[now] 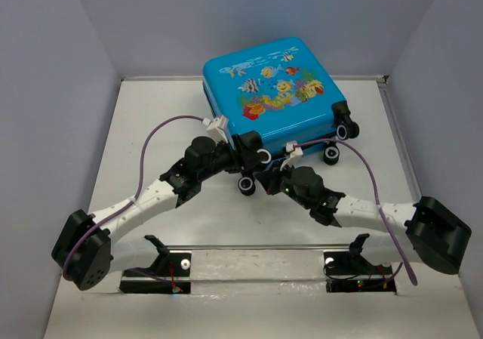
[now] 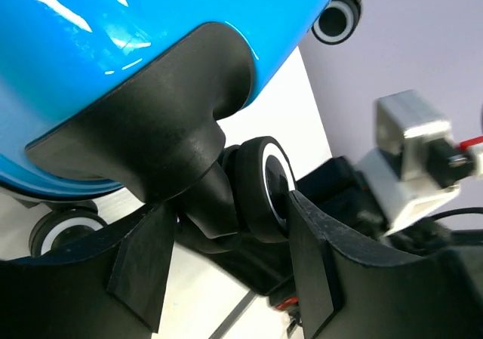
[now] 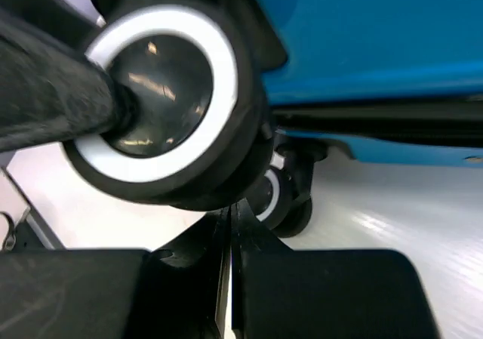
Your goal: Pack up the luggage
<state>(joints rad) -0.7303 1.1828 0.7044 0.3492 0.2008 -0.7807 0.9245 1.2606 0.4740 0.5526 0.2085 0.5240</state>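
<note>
A white bench is enclosed by pale grey walls. The luggage is laid flat and closed at the middle of the far edge, its wheeled end turned toward the near edge; any contents are hidden. The left gripper is closed on one wheel, with both fingers holding it. The right gripper is pressed together, empty, just beneath the luggage's near end.

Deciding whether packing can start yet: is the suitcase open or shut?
Shut. The blue suitcase lies printed shell up, its halves together along the black zipper band; no lining or inside shows.
</note>
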